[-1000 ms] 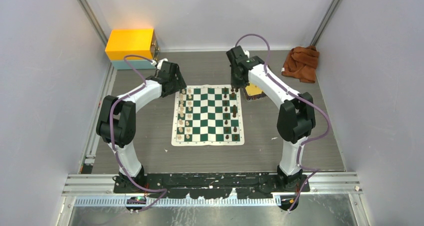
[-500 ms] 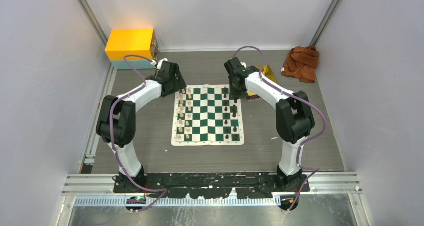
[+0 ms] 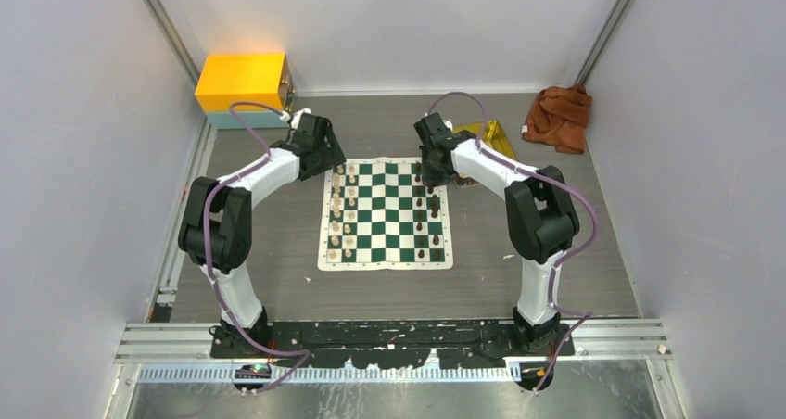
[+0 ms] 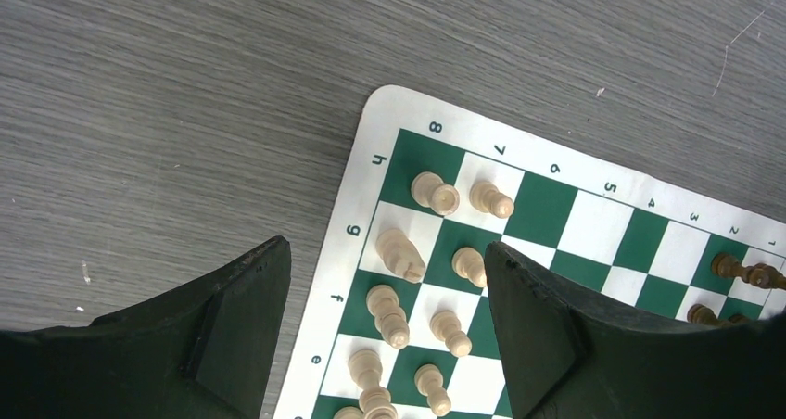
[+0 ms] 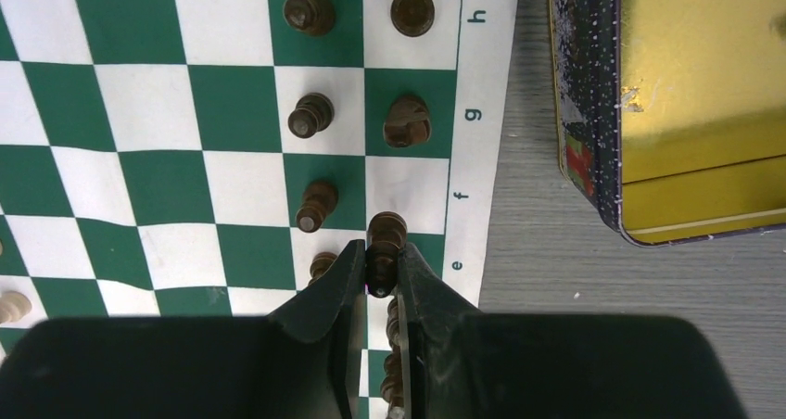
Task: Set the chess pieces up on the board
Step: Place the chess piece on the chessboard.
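Now the right fingers point(image 5: 338, 285) pinch a dark piece point(image 5: 386, 230) at the board point(image 5: 475, 159) edge, left fingers point(image 4: 533, 317) spread empty; a crooked drop could topple neighbouring pieces point(image 5: 318, 206)

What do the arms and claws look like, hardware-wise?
Left arm and right arm: white tubular links with bulky black joint housings. A purple cable loops along each. Left claw and right claw: matte black, two tapering wedge-shaped fingers. No markings visible.
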You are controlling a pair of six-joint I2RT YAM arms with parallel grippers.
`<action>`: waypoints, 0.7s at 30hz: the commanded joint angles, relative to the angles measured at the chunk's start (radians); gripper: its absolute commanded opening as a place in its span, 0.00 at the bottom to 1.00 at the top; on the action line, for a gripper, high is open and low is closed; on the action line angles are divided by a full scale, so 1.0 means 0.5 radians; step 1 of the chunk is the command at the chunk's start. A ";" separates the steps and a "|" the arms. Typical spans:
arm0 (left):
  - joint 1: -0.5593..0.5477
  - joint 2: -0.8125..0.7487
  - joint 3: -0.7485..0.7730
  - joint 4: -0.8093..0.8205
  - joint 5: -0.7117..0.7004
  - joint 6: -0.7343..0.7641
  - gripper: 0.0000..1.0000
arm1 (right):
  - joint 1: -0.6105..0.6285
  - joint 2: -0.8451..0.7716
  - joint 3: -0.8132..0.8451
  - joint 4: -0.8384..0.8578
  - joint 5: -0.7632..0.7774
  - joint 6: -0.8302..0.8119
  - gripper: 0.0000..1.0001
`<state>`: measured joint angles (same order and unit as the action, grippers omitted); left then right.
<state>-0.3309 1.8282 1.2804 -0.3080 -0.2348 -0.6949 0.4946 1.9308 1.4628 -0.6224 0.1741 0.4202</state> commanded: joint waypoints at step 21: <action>0.036 -0.033 0.111 -0.022 -0.054 0.069 0.92 | -0.041 0.050 -0.017 0.139 0.011 0.000 0.13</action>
<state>-0.3191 1.8282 1.2934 -0.3195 -0.2367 -0.6830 0.4816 1.9530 1.4475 -0.5896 0.1707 0.4198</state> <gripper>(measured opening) 0.910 0.215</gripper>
